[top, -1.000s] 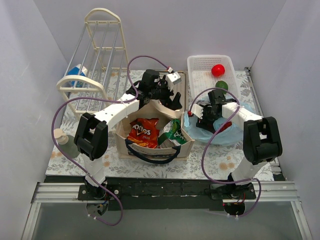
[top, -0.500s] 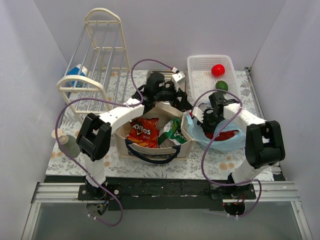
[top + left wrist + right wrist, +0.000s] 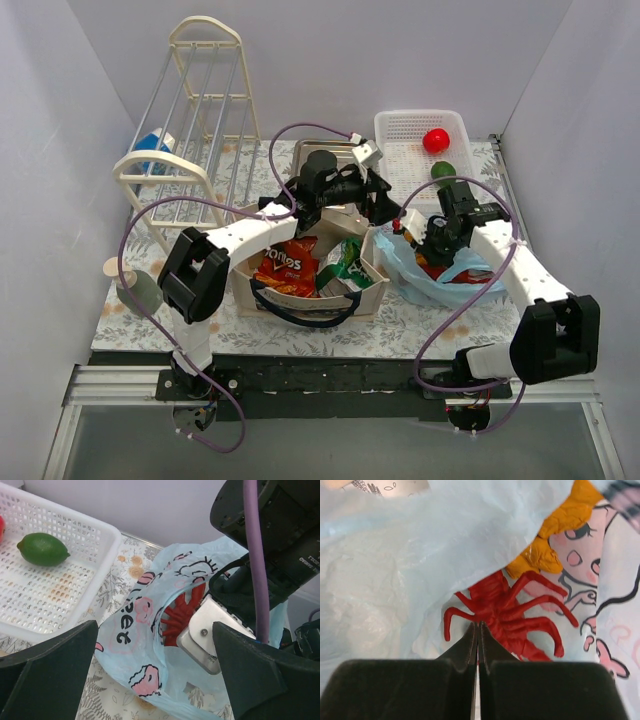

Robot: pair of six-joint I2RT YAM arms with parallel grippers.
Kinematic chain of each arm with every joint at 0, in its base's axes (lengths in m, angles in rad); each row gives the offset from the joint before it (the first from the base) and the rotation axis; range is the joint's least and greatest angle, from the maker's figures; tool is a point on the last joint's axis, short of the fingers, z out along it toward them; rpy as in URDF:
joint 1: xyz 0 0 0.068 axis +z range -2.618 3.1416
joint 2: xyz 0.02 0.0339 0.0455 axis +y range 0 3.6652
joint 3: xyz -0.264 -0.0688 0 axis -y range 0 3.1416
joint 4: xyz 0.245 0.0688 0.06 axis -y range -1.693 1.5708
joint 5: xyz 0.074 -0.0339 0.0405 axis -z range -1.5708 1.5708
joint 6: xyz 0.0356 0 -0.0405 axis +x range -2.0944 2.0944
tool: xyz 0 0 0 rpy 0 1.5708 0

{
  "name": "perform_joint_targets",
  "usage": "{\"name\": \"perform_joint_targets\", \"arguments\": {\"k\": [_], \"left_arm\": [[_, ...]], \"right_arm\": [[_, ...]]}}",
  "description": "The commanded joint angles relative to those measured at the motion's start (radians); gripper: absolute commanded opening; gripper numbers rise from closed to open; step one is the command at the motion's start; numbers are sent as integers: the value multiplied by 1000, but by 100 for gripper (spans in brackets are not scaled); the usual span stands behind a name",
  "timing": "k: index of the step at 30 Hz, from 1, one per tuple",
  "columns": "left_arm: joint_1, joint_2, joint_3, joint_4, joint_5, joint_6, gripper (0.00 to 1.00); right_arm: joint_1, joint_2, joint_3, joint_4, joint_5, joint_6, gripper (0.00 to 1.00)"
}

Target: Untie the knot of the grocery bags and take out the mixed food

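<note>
The light-blue plastic bag lies open right of the beige tote. Inside it lies the red toy lobster, also showing through the bag's mouth. My right gripper reaches into the bag and is shut, its tips above the lobster. My left gripper hovers open over the bag's left rim, holding nothing. The tote holds the Doritos bag and the green snack bag. The red apple and green fruit lie in the white basket.
A cream wire rack leans at the back left with a blue-and-white carton behind it. A capped bottle stands at the table's left edge. An orange crumpled piece sits in the blue bag above the lobster.
My right gripper has gone from open to shut inside the blue bag, and its arm has swung out to the right. My left gripper has moved right, from over the tote to the bag's rim.
</note>
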Motion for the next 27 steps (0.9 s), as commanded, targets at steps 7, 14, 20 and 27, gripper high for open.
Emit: {"name": "perform_joint_targets", "arguments": {"k": [7, 14, 20, 27], "left_arm": [[-77, 71, -132, -107, -435, 46, 98], [-77, 66, -178, -98, -561, 36, 98], [-77, 97, -189, -113, -400, -8, 97], [-66, 95, -183, -32, -213, -120, 94]], "right_arm": [[-18, -111, -144, 349, 157, 174, 45], [-170, -1, -42, 336, 106, 312, 62], [-174, 35, -62, 384, 117, 373, 85], [-177, 56, -110, 464, 206, 442, 91]]}}
